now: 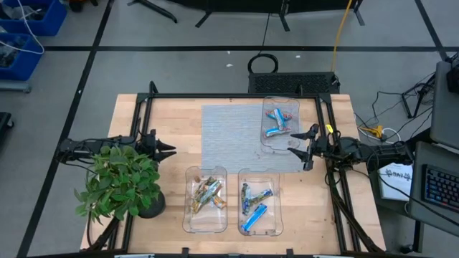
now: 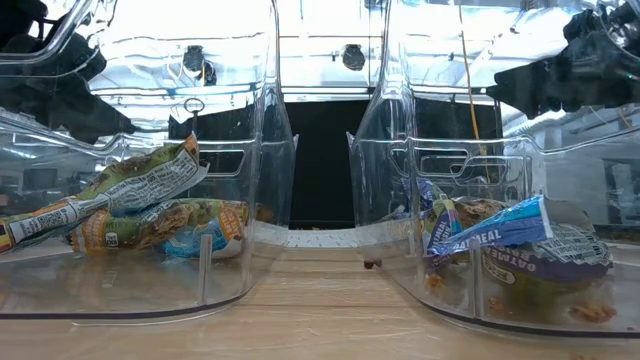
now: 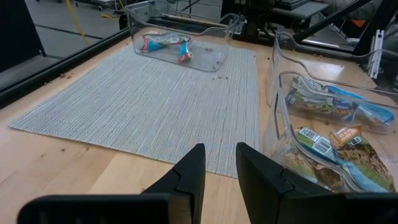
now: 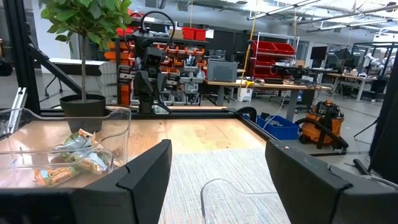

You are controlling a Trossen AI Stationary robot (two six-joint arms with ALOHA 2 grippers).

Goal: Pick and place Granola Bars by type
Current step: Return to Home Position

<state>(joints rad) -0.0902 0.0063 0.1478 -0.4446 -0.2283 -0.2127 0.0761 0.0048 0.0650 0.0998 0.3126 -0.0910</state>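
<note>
Three clear trays hold the granola bars. The far tray [image 1: 264,140] holds blue and red bars [image 1: 278,123], also in the left wrist view [image 3: 168,45]. The near-left tray [image 1: 188,215] holds tan-gold bars [image 1: 206,195], also in the low view [image 2: 140,200]. The near-right tray [image 1: 278,215] holds blue bars [image 1: 255,205], also in the low view [image 2: 500,235]. My left gripper [image 1: 171,149] hovers left of the grey mat [image 1: 229,136], narrowly open and empty [image 3: 219,168]. My right gripper [image 1: 297,145] hovers by the far tray's near right corner, wide open and empty [image 4: 217,180].
A potted plant [image 1: 122,183] stands at the table's near left, just beside my left arm. A black frame [image 1: 229,95] runs along the table's far and side edges. Bare mat lies between the far tray and the two near trays.
</note>
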